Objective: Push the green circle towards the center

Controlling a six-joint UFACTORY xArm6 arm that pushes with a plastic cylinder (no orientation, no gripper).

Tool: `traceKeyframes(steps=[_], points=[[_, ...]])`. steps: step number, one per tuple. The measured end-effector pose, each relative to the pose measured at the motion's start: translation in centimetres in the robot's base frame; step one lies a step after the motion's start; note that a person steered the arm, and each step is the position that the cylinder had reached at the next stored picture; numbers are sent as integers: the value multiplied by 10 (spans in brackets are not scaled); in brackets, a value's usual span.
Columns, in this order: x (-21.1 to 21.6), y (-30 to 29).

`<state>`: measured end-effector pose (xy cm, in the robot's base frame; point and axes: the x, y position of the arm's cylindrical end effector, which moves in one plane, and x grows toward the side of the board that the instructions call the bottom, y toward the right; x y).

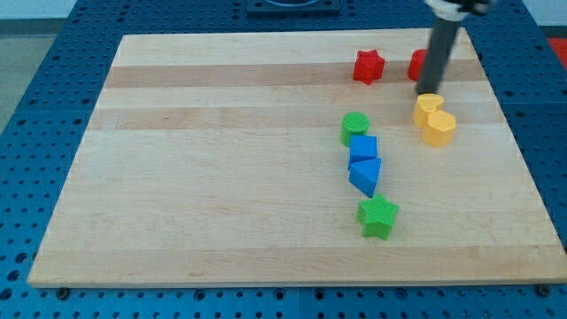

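Observation:
The green circle [355,128] sits right of the board's middle, touching the top of a blue cube [363,148]. My rod comes down from the view's top right; my tip [431,91] is at the top edge of a yellow heart [429,105], well to the right of the green circle and a little above it. The rod partly hides a red block [417,65].
A blue triangle [365,174] lies just below the blue cube, and a green star [378,216] below that. A yellow hexagon [438,128] touches the yellow heart. A red star [368,66] sits near the top. The wooden board [195,177] lies on a blue perforated table.

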<state>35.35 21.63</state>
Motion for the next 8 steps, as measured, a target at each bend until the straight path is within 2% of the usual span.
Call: traceKeyframes(steps=[2, 3, 4, 5, 7, 8], points=[[67, 66], [102, 32], [107, -18], [89, -45], [81, -28], [86, -46]])
